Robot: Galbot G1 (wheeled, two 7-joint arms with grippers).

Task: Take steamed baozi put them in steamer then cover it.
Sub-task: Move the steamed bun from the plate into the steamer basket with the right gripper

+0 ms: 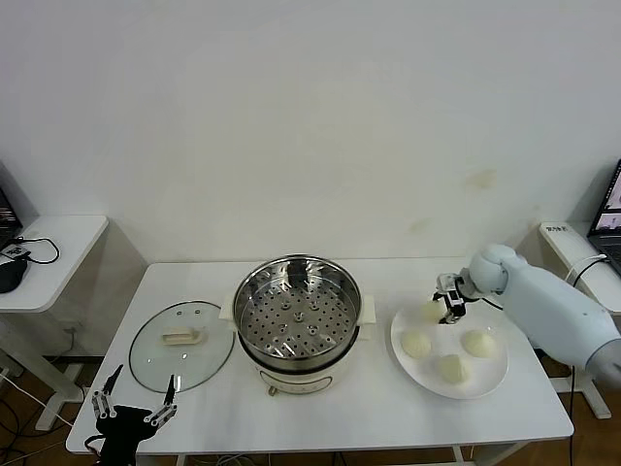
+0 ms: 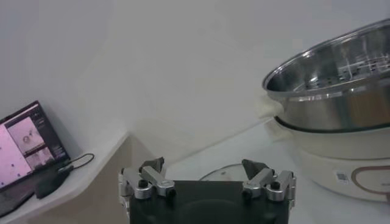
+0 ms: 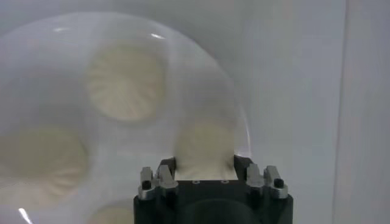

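1. Left gripper [image 1: 134, 400] hangs at the counter's [image 1: 291, 413] front-left edge, just in front of the glass lid [image 1: 180, 345]; jaws spread wide, holding nothing, touching nothing.
2. Glass lid lies flat on the counter, left of the steamer [image 1: 298, 316], its rim just beside the pot's left handle; bare counter in front of it and behind it.
3. Steamer sits mid-counter on the white pot [image 1: 296, 371], uncovered, perforated floor bare. Open counter strip between it and the plate [image 1: 485, 379].
4. Plate is at the counter's right end, near the front-right edge. Four steamed baozi [image 1: 415, 345] on it: three free, the fourth at the back-left clamped in the right gripper [image 1: 442, 308].
5. Right gripper reaches in from the right side over the plate's back-left part; jaws shut on that baozi.
6. Left wrist view adds: left gripper [image 2: 204, 178] with both fingers apart, steamer [image 2: 332, 79] side-on, a laptop [image 2: 27, 149] on a side desk.
7. Right wrist view adds: baozi [image 3: 204, 152] squeezed between the fingers, pleated tops on the others, plate rim [image 3: 241, 103] close to the held bun.
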